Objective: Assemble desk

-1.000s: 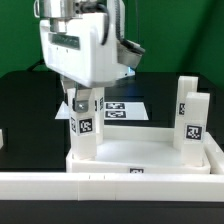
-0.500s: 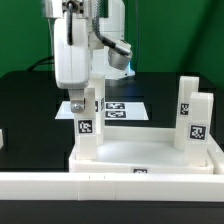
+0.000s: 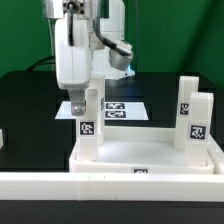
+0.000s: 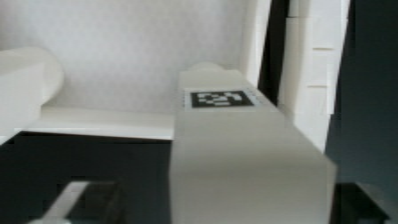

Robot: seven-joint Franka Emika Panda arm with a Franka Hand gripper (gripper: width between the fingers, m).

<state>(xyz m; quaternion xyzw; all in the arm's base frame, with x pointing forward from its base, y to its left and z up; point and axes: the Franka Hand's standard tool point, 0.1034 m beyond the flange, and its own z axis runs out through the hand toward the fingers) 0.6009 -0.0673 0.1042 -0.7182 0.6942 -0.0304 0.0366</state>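
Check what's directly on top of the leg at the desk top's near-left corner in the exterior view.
The hand sits straight over that leg, fingers down around its top end. The tag on the leg's side shows. The leg's top end is in plain sight in the wrist view.

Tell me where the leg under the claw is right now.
In the exterior view the leg stands upright at the desk top's left corner, directly below the claw, with the marker board just behind it.
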